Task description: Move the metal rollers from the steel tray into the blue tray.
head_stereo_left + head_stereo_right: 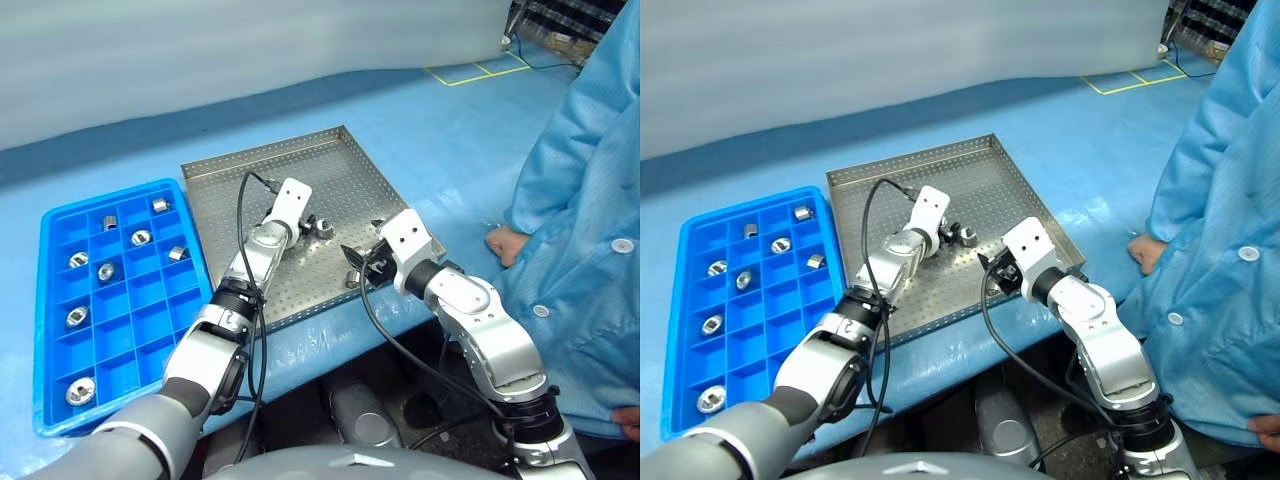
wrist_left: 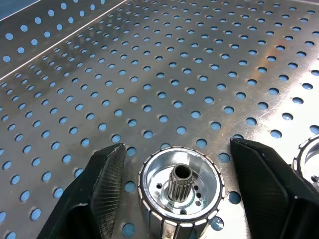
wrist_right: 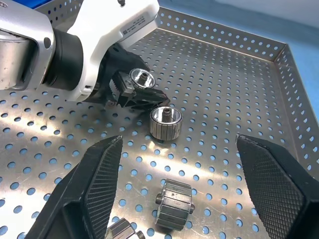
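Rollers already sit in several cells of the blue tray [image 1: 60, 225] on my left. Next over, my left gripper [image 2: 182, 191] is down on the steel tray [image 1: 350, 160] with its jaws parted around an upright roller [image 2: 181, 186], gaps on both sides, nothing gripped. My worry is a lopsided close: the roller sits nearer one finger, so it could get nudged, tip or roll away across the perforated floor. A second roller [image 3: 166, 122] stands just beside the fingers and may get knocked. Further right, my right gripper [image 3: 172, 199] hangs wide open and empty over a roller lying on its side [image 3: 174, 211]. A person in a blue coat [image 1: 590, 190] stands at the table's right edge, hand [image 1: 505, 242] near the tray corner.
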